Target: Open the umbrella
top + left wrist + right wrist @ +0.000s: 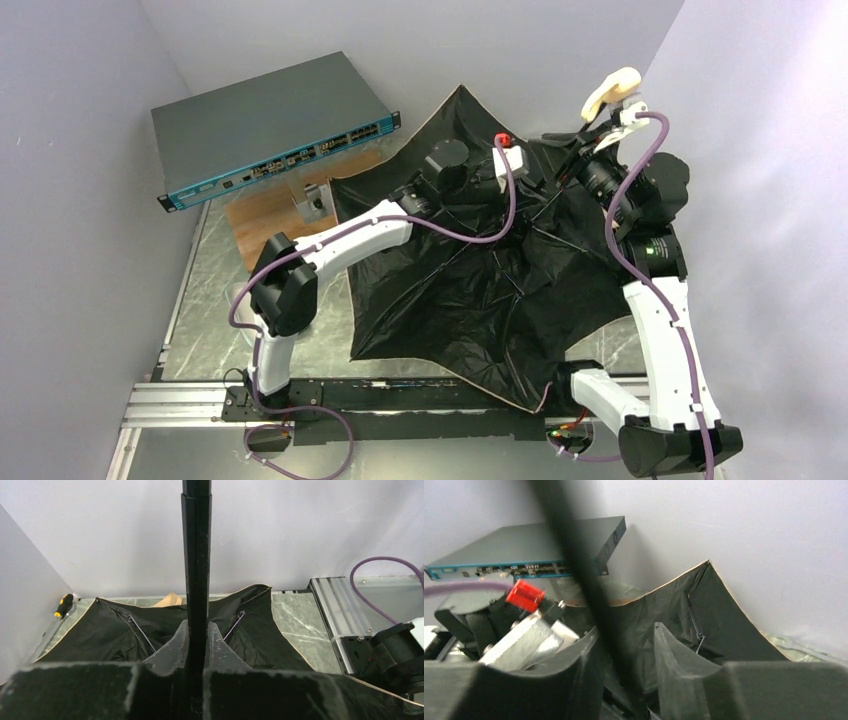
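Observation:
The umbrella's canopy (pixel 470 300) lies spread across the table, black lining up, tan edge showing. Its thin black shaft (pixel 196 555) rises from the middle to the cream handle (pixel 610 92) at the back right. My left gripper (pixel 197 625) is shut on the shaft low down, near the canopy (pixel 115 630). My right gripper (pixel 626 630) is open higher up near the handle. The blurred shaft (pixel 574 555) passes between its fingers, close against the left one. In the top view the left gripper (pixel 540 172) and the right gripper (pixel 588 150) sit close together over the canopy's far part.
A grey network switch (pixel 270 125) stands at the back left on a wooden board (pixel 290 205). A yellow-and-black screwdriver (pixel 63 605) lies by the wall. An aluminium rail (pixel 200 400) runs along the near edge. White walls close in on both sides.

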### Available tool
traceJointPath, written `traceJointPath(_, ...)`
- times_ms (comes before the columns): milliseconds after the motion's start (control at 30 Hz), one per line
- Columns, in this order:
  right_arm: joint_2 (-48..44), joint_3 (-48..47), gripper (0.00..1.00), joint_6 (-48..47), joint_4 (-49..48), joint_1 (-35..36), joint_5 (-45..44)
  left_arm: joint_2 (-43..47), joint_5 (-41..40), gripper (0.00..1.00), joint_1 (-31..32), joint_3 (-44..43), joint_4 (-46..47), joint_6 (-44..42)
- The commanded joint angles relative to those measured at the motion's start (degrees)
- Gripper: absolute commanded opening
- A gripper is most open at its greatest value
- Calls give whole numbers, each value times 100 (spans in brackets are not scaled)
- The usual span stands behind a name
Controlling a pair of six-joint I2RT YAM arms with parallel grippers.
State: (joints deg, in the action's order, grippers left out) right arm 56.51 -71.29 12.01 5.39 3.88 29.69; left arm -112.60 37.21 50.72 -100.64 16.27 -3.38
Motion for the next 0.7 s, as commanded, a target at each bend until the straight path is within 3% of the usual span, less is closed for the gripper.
traceJointPath(0,-316,255,47,129,-407,21,-34,113,-16,0,-182,-237,621,1067)
traceJointPath(133,-488,567,67,80,-490,20,-217,60,111,0,-344,-409,789,1905)
traceJointPath(200,-545,657,73,48,-512,17,-281,99,171,0,-340,-393,790,1868)
traceJointPath(567,-39,-242,74,130,-1340,20,-651,431,457,0,-272,229,734,1157)
traceJointPath(667,135,-500,67,204,-1540,17,-673,415,502,0,-253,222,637,1113)
